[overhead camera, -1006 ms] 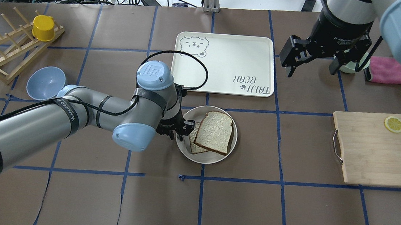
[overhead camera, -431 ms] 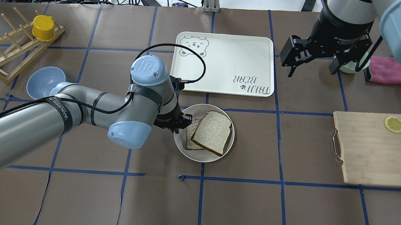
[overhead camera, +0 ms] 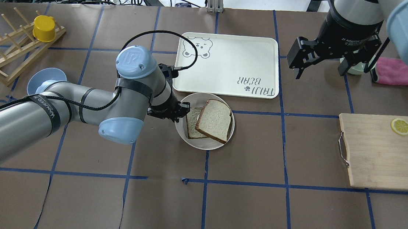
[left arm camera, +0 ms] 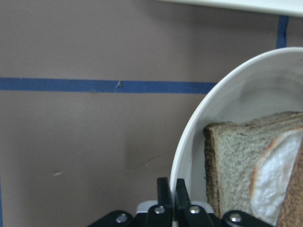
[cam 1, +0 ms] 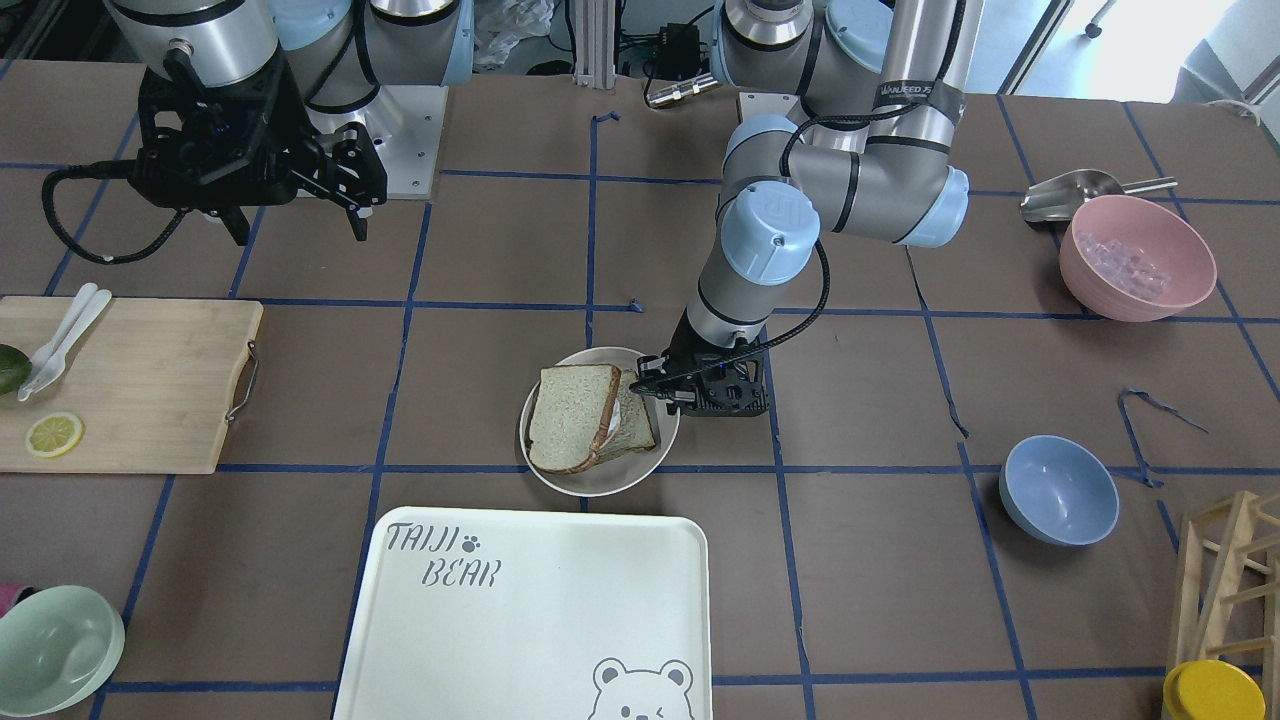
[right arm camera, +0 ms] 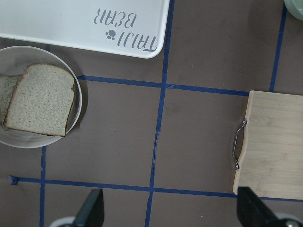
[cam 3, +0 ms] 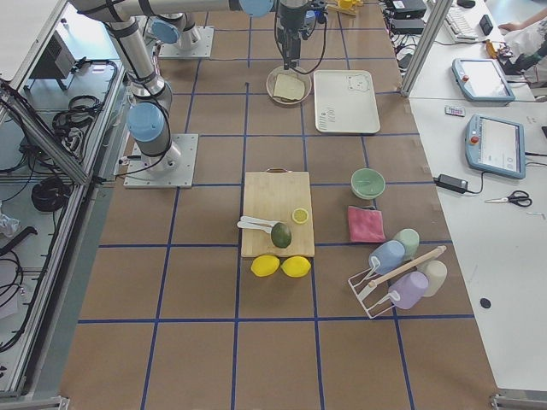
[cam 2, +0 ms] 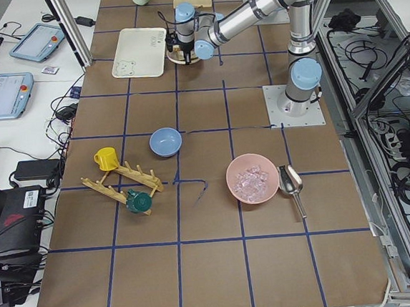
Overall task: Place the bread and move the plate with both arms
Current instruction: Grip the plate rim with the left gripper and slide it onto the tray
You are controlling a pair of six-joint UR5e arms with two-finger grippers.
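Observation:
The off-white plate [overhead camera: 201, 146] sits just in front of the cream tray. On it the plain bread [overhead camera: 214, 120] lies tilted over a second slice [overhead camera: 191, 123] that shows white egg in the left wrist view [left arm camera: 272, 175]. My left gripper [overhead camera: 180, 114] is shut on the plate's left rim [left arm camera: 189, 137], its fingertips [left arm camera: 165, 191] pinched together. The front-facing view shows the plate [cam 1: 600, 486], bread [cam 1: 572, 415] and left gripper [cam 1: 650, 390]. My right gripper [overhead camera: 320, 71] hangs open and empty above the table at far right, apart from the plate [right arm camera: 9, 142].
The "TAIJI BEAR" tray [overhead camera: 226, 65] lies right behind the plate. A wooden cutting board [overhead camera: 381, 152] with a lemon slice lies at right. A blue bowl [overhead camera: 41, 78] and a wooden rack [overhead camera: 10, 49] are at left. A pink cloth [overhead camera: 394, 71] is at far right.
My left gripper has dragged the plate with both slices away from me and slightly left, up to the tray's near edge. The right gripper has barely moved and stays open.

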